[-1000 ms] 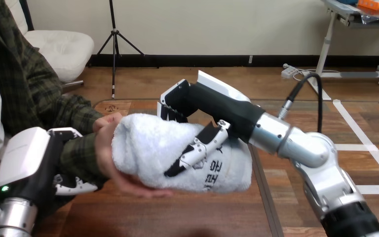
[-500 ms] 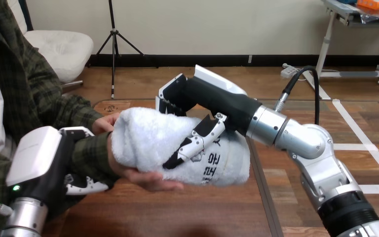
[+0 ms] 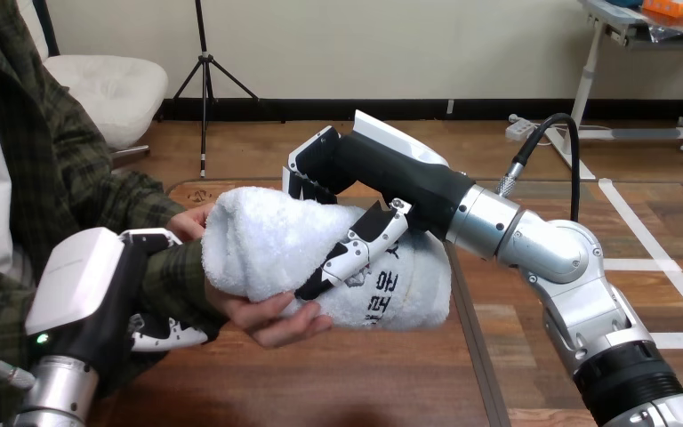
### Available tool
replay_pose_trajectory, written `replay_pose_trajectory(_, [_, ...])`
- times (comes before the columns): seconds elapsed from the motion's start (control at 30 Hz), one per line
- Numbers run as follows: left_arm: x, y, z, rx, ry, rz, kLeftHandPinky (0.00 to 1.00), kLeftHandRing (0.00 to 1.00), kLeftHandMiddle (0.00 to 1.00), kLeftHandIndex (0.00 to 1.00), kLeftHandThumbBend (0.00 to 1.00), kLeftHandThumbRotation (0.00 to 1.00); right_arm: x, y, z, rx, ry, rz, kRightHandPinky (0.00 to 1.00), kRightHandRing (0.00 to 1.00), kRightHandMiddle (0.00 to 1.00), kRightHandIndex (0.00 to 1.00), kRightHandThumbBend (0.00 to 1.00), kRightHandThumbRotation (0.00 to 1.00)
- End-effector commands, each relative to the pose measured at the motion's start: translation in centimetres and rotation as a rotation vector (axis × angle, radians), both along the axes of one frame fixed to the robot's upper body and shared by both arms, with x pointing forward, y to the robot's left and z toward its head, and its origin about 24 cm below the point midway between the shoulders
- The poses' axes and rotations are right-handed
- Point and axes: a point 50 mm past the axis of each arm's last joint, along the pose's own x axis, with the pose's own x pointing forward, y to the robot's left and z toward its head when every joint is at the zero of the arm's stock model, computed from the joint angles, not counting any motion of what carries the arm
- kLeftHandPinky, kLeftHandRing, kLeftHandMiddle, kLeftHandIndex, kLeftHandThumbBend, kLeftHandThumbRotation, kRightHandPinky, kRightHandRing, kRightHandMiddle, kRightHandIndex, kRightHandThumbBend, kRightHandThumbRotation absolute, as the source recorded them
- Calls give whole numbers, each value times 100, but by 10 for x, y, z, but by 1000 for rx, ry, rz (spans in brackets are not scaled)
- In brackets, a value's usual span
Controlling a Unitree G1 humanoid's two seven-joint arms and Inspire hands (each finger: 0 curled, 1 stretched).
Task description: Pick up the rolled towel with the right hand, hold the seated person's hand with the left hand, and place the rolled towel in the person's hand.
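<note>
A white rolled towel (image 3: 276,249) with dark print at its right end lies across the person's hand (image 3: 271,316), whose fingers curl up under its near side. My right hand (image 3: 382,173) is shut on the towel from above and behind, its thumb (image 3: 351,258) lying across the front. My left hand (image 3: 98,294) is at the lower left, curled round the person's forearm (image 3: 173,276) in its green plaid sleeve, just behind the wrist.
The person sits at the left side of the table. The wooden table (image 3: 320,382) runs under both hands, with its right edge near the middle of the view (image 3: 476,356).
My left hand and the person's forearm have shifted right and up a little. The person's fingers have curled up round the towel's underside. My right hand keeps its hold.
</note>
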Motion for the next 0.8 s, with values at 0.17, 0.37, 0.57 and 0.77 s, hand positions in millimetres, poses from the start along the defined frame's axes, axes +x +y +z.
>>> replay_pose_trajectory(0.17, [20, -23, 20, -22, -106, -84, 36, 42, 47, 47, 95, 0, 9, 9, 27, 16, -107, 8, 13, 18, 24, 27, 81, 0])
replay_pose_trajectory(0.37, [23, -27, 20, -37, -104, -92, 35, 42, 48, 48, 94, 0, 9, 11, 24, 10, -99, 10, 13, 18, 24, 27, 82, 0])
replay_pose_trajectory(0.57, [25, -31, 20, -39, -106, -99, 36, 42, 48, 48, 95, 0, 8, 12, 21, 21, -88, 20, 14, 19, 24, 27, 82, 0])
replay_pose_trajectory(0.77, [27, -34, 19, -50, -117, -112, 37, 43, 48, 47, 95, 0, 8, 13, 19, 19, -84, 23, 13, 18, 24, 27, 81, 0])
